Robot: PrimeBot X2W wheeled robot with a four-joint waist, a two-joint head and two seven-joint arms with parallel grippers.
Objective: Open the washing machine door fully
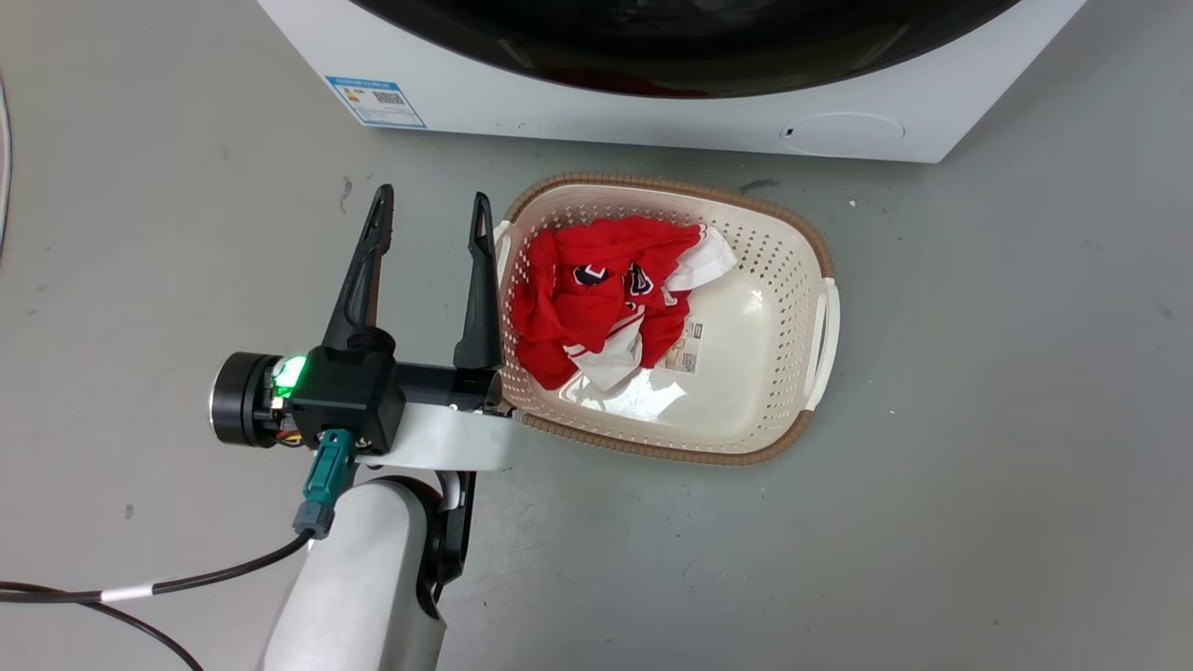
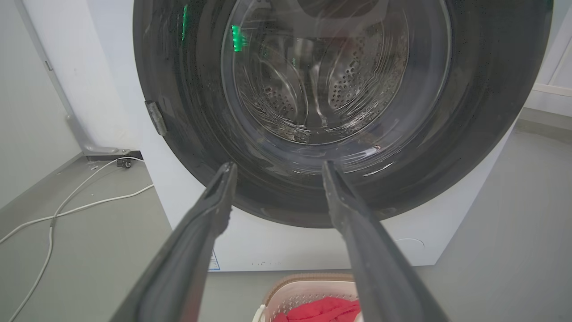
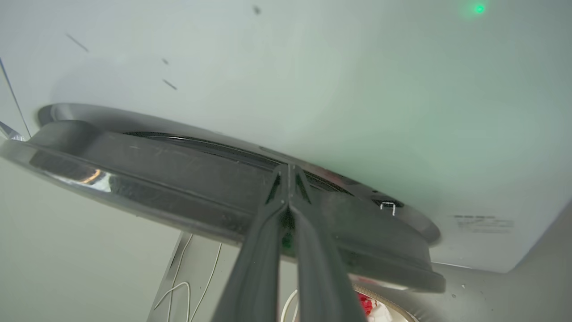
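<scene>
The washing machine door (image 2: 491, 112) has a wide glossy black rim around clear glass, and the steel drum shows through it. In the head view the door (image 1: 690, 56) runs along the top edge, above the white washer front (image 1: 652, 116). My left gripper (image 1: 431, 196) hovers open over the floor left of the basket. In its wrist view the left gripper (image 2: 278, 164) points at the door's lower rim, apart from it. In the right wrist view the door (image 3: 178, 179) is seen edge-on, standing off the white front. My right gripper (image 3: 289, 169) is shut, its tips at that rim's edge.
A cream laundry basket (image 1: 811, 270) holding red and white clothes (image 1: 587, 289) sits on the grey floor just before the washer. White cables (image 2: 67, 210) trail over the floor left of the machine, near a wall. Open floor lies left and right of the basket.
</scene>
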